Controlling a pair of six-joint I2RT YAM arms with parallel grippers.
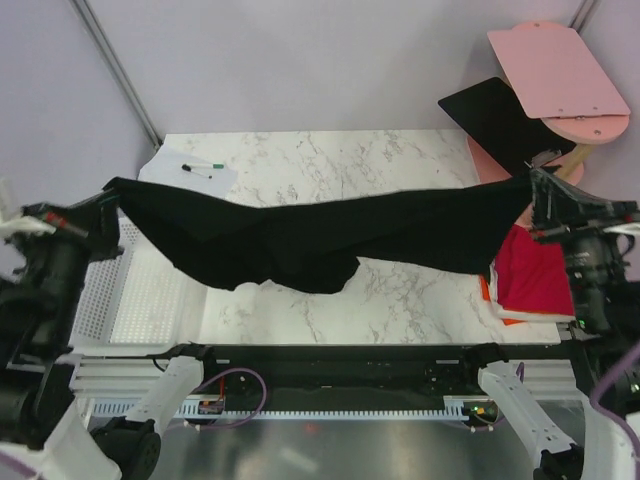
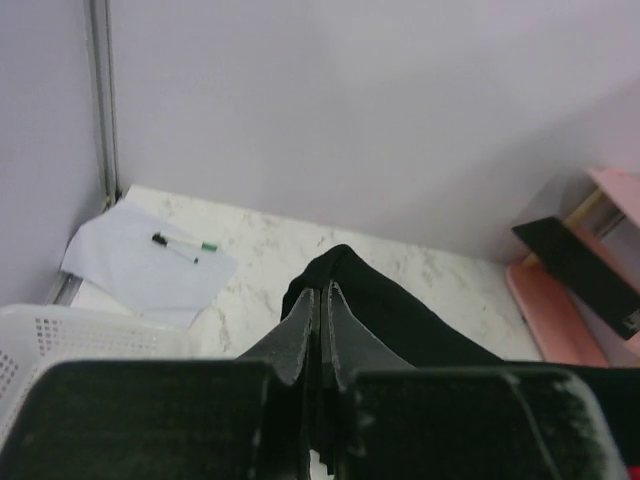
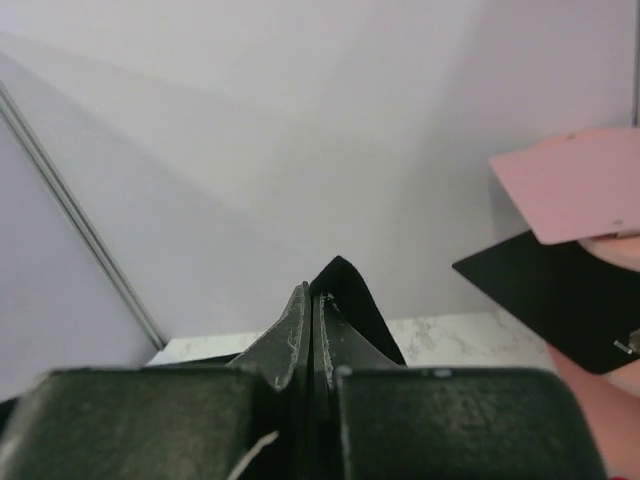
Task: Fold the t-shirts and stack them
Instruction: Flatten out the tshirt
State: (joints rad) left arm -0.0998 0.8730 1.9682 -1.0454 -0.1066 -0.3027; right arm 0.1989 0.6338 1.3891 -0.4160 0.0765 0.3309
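**Black shirt stretched in air, ready to lay down**

Left jaws and right jaws each pinch one end of the black t-shirt (image 1: 320, 235), which hangs above the bench (image 1: 400, 300) with its middle sagging. Next, probably: lower it flat and unwrinkled, then fold. The red folded shirt (image 1: 535, 280) lies at the right.

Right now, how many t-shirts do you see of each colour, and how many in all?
Black t-shirt: 1
Red t-shirt: 1
Orange t-shirt: 1, only its edge shows under the red one
White t-shirt: 1, only its edge shows between the red and the orange one
Total: 4
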